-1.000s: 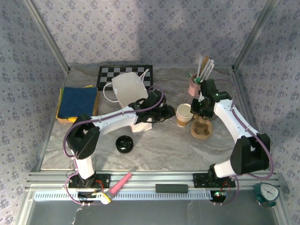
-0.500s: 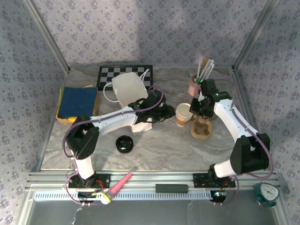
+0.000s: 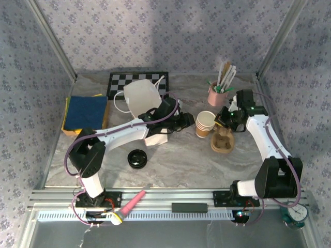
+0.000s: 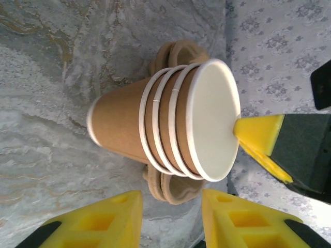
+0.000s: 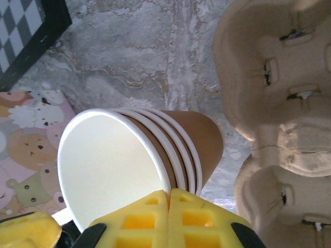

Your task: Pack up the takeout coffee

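walls (image 3: 155,31): lilac floral paper | tabletop (image 3: 176,160): grey marble | near-edge rail (image 3: 170,196): aluminium

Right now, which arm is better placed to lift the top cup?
Probably right: the right tool is shut at the rim of the top cup; the left tool stands open, short of the stack.

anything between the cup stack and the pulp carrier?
Nothing. In the right wrist view a bare strip of marble table separates the cup stack from the pulp carrier; they stand apart.
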`<state>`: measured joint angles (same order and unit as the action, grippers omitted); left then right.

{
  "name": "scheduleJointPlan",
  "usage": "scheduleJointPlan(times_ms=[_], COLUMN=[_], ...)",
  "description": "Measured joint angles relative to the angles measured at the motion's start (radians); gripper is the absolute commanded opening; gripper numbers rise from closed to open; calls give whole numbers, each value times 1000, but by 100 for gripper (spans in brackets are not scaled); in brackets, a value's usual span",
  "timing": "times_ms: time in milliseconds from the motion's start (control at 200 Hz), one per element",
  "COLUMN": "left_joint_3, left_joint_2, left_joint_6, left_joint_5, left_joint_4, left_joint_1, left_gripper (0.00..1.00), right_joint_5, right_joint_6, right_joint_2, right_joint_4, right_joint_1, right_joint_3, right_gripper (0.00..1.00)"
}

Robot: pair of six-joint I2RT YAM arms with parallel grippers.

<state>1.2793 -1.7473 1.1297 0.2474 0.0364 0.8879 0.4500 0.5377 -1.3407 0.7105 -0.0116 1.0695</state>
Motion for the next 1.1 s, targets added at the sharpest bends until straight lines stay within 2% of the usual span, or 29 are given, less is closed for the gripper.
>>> scheduleJointPlan(times_ms=[180, 250, 370, 545, 890, 1099], left_joint_3=[-36, -57, -72, -72, -71, -70], left_joint_2=[0, 0, -1, -3, -29, -48], left_joint_6=[31, 55, 70, 70, 69, 69], left_joint_5=[17, 24, 31, 30, 55, 75], left_joint_4=[-66, -101, -131, -139, -146, -146], left_joint_1=[-5, -9, -20, -31, -29, -28], left_gripper=[33, 26, 24, 25, 34, 35], right_joint_5=[46, 55, 63, 64, 79, 93], right_joint_6=[25, 30, 35, 35, 46, 51], right_joint_2=[5, 6, 6, 12, 26, 26], right_joint_4=[-14, -20, -28, -32, -35, -37], right_joint_1=[6, 10, 14, 14, 14, 16], right_joint_3=[-30, -41, -54, -58, -58, -59], right_gripper=[0, 0, 0, 0, 0, 0])
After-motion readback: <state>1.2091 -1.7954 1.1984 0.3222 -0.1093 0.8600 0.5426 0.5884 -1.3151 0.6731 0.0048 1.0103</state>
